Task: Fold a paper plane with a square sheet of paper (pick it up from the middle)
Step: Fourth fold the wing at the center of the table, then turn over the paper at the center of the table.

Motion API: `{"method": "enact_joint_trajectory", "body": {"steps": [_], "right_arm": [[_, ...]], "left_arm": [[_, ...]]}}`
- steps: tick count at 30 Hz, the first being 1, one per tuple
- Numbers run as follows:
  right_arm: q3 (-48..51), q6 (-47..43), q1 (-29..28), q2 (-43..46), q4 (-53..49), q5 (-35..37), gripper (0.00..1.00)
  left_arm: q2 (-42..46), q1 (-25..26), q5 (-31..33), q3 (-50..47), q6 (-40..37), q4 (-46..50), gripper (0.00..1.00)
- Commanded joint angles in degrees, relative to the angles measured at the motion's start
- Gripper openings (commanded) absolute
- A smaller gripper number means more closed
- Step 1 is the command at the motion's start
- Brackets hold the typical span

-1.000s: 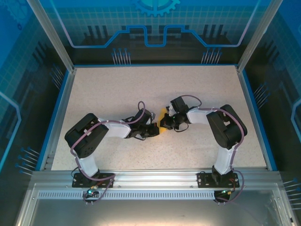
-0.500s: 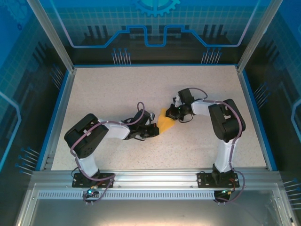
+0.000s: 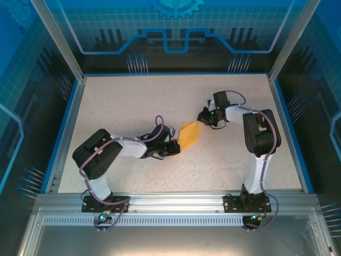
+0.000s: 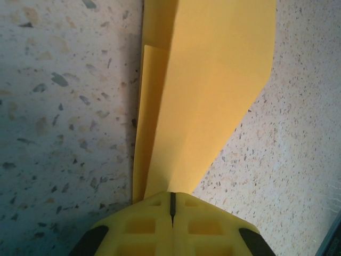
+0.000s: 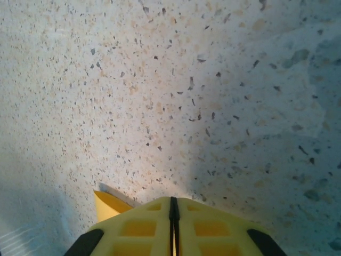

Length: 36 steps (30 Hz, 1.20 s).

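Paper (image 4: 208,96) folded, pinched by left gripper (image 4: 171,195); right gripper (image 5: 171,201) closed.

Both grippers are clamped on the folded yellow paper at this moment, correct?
Not quite. The left gripper is shut on the folded yellow paper, but the right gripper sits apart from it, jaws shut on nothing. The top external view shows the gap between them.
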<state>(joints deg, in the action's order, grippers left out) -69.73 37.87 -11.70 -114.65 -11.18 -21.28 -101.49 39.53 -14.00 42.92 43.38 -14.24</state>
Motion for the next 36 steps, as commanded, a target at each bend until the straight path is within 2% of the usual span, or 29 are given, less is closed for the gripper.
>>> {"method": "enact_joint_trajectory", "body": {"steps": [1, 3, 5, 11, 15, 21, 27, 31, 36], "right_arm": [[1.1, -3.0, -0.8, 5.8, -4.0, 3.1, 0.18], [4.3, -3.3, -1.5, 9.3, -4.3, 5.1, 0.27], [7.9, -3.4, -2.2, 13.1, -4.6, 7.0, 0.38], [16.2, -2.2, -5.4, 21.4, -5.4, 9.4, 0.54], [18.5, -0.7, -8.1, 22.1, -4.9, 9.1, 0.56], [18.9, 1.7, -10.0, 19.9, -3.5, 8.4, 0.55], [21.5, 5.4, -9.4, 20.5, -1.0, 9.6, 0.54], [21.7, 5.7, -9.1, 21.1, 1.3, 8.6, 0.54], [19.7, 4.9, -9.3, 18.6, 5.8, 2.8, 0.54]], "left_arm": [[2.2, 0.0, -0.9, -0.4, -1.9, 7.9, 0.03], [3.9, -0.1, -0.9, 1.2, -2.8, 8.6, 0.09], [5.7, -0.1, -0.6, 3.0, -3.9, 9.4, 0.2], [6.6, -0.3, 2.3, 6.6, -6.0, 9.0, 0.32], [3.3, -0.4, 5.0, 9.6, -7.3, 9.0, 0.35], [-2.2, -0.1, 5.2, 14.3, -10.8, 9.0, 0.35], [-5.2, 1.2, 12.5, 19.5, -18.2, 17.4, 0.36], [-5.2, 1.2, 14.6, 19.7, -18.6, 18.6, 0.35], [-3.9, 0.2, 14.6, 18.4, -16.5, 17.4, 0.34]]}}
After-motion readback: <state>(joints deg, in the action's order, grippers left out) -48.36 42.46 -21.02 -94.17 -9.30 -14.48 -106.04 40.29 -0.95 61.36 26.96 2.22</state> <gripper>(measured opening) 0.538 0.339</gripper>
